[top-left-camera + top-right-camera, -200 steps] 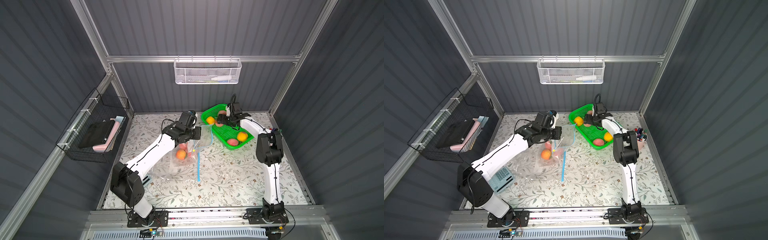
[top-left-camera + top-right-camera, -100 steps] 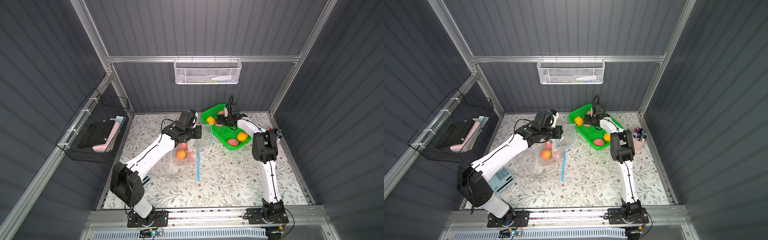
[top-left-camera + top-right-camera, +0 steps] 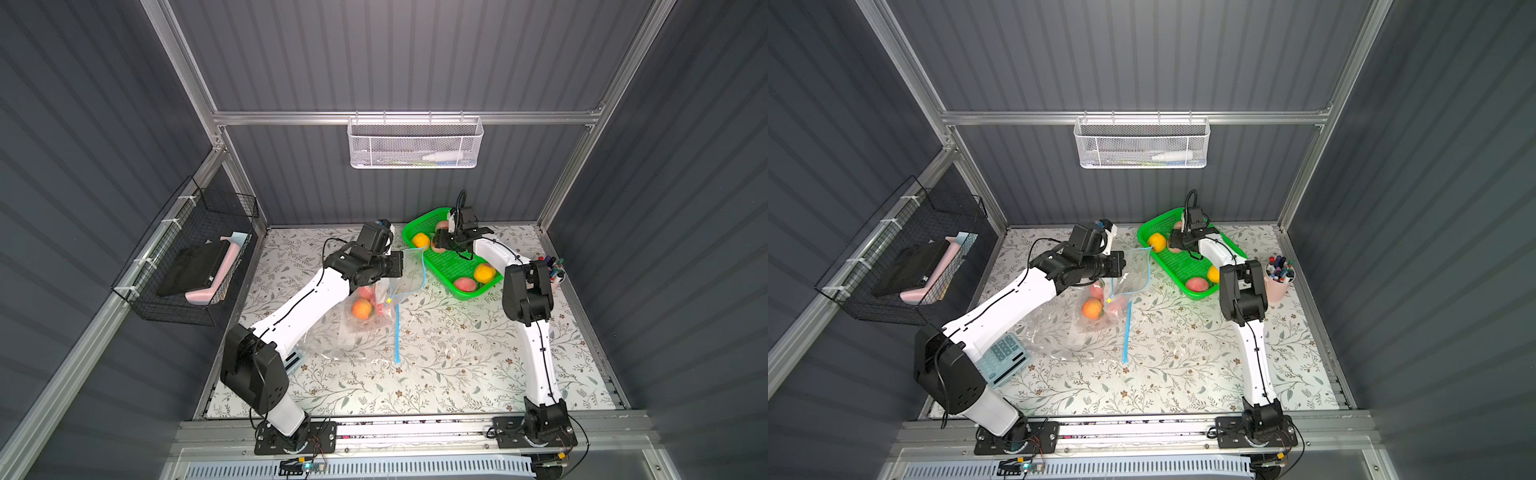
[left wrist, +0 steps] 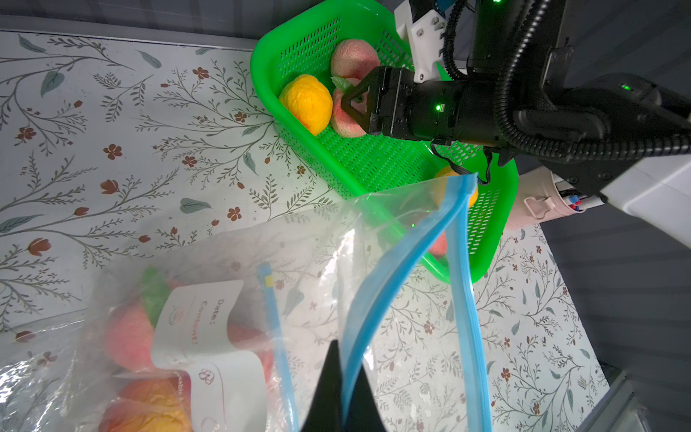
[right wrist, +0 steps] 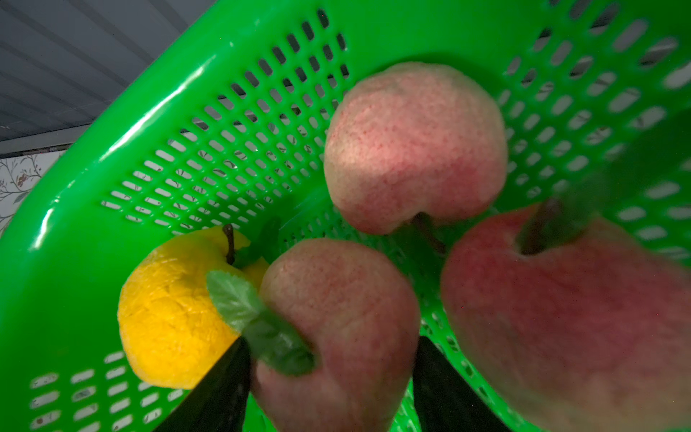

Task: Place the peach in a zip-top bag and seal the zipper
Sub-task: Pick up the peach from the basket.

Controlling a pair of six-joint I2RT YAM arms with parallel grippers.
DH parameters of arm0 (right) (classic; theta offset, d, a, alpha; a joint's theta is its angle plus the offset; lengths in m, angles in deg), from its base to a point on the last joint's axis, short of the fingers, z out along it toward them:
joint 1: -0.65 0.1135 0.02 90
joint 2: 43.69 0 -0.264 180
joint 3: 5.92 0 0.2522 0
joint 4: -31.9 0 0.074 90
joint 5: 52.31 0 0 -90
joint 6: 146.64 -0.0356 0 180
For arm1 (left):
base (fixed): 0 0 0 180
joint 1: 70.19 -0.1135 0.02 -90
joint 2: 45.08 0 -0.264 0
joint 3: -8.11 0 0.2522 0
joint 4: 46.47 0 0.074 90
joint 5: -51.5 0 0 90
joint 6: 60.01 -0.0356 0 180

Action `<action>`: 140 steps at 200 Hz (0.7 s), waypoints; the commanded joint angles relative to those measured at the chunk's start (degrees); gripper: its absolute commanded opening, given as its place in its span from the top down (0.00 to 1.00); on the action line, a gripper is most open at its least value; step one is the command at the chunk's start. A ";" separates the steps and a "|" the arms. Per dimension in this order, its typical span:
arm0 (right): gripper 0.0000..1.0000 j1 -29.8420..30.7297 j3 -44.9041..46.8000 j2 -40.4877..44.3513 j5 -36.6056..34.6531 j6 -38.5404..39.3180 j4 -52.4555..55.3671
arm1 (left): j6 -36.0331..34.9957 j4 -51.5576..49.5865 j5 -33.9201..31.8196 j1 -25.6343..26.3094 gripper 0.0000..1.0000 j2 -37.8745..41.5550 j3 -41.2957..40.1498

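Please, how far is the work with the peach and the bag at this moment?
Done: the left gripper is shut on the blue zipper edge of the clear zip-top plastic bag, holding its mouth open. In hand: the right gripper has its jaws on both sides of a pink peach with a green leaf in the green plastic basket; a firm grip is unclear. Left: lift, insert, seal.

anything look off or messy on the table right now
Nothing spilled or damaged. The one oddity: an empty bag lies on the table, partly under the open bag that the left pincer holds by its zipper edge.
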 commanded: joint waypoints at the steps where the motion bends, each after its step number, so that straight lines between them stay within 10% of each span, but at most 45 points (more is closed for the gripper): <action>1: 0.35 -0.53 3.79 7.12 -0.46 -2.27 0.61 | 0.88 -1.23 -1.86 0.18 1.00 -0.04 1.42; 140: 0.35 -3.11 53.61 55.88 27.30 -9.64 -26.81 | 0.94 3.05 0.89 0.15 1.00 -3.84 0.72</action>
